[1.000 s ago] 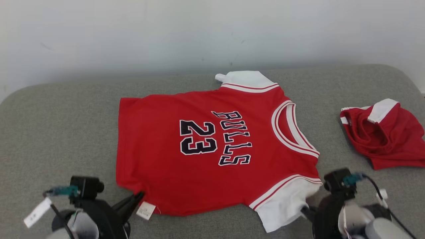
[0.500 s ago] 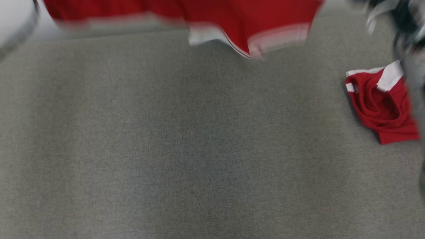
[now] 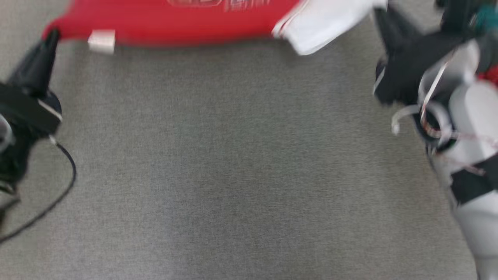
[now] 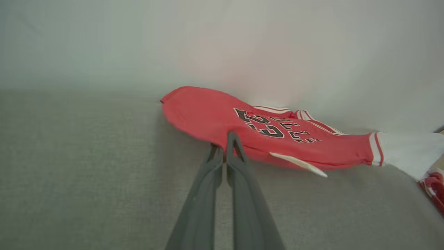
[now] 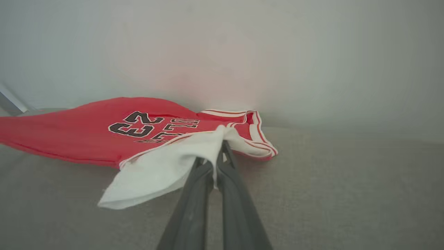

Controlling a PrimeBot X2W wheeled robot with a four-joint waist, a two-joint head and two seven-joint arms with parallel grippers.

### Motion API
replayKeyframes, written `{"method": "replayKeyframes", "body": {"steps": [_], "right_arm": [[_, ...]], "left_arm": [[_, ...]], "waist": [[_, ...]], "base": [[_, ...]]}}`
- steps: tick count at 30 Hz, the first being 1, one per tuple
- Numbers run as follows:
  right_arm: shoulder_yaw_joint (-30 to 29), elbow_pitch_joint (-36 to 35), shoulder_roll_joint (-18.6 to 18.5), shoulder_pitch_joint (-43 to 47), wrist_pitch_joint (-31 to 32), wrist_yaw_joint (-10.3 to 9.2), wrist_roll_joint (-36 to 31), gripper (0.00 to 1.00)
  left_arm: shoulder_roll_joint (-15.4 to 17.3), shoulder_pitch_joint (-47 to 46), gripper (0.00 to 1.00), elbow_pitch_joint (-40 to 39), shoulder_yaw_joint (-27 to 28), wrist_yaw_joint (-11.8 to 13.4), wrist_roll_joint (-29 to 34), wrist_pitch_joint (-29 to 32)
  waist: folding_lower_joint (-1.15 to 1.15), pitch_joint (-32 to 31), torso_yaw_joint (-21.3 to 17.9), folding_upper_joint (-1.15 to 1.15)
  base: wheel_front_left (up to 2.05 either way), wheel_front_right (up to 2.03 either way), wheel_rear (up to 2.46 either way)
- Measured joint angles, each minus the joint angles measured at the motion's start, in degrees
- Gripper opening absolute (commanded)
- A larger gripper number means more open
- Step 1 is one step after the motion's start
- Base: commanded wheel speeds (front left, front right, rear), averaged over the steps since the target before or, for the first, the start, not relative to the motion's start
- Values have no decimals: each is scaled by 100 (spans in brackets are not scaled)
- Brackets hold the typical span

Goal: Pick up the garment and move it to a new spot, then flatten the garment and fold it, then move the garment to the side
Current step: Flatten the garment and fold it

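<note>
Grey upholstered surface (image 3: 233, 175) runs back to a pale wall (image 4: 222, 41). Red Bulls 23 jersey (image 4: 208, 114) is spread at the far side, near edge raised off the fabric. Left gripper (image 4: 224, 147) is clamped on the hem corner, right gripper (image 5: 218, 152) is clamped on the white sleeve (image 5: 156, 170). Flattening looks underway; folding and setting aside are not done. Second red garment (image 4: 433, 189) lies near the sleeve end and could snag. White label (image 3: 102, 41) hangs off the hem.
</note>
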Motion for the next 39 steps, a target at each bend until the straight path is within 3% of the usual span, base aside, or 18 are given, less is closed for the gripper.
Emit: {"method": "replayKeyframes", "body": {"steps": [5,10,20,32,39], "right_arm": [[-73,372,23,987,-614,129,138,0],[-73,580,124,1429,-1016,277,257,0],[37,750,19,2609,-1293,375,277,0],[34,612,-113,4365,-1266,327,416,0],[27,281,-116,5238,-1206,204,536,0]], "left_arm": [[-236,494,0,280,-279,0,74,-402],[-218,655,0,422,-468,-1,100,-683],[-439,1538,0,750,-821,-1,275,-1111],[-622,2861,0,1042,-1121,31,302,-1288],[-646,3444,0,977,-1324,318,425,-1313]], "waist": [[0,77,93,0],[-1,-156,99,-1],[-2,-924,24,-1],[-3,-1928,24,-2],[-3,-2503,31,-2]], "base": [[0,0,0],[0,0,0],[0,0,0],[0,0,0],[0,0,0]]}}
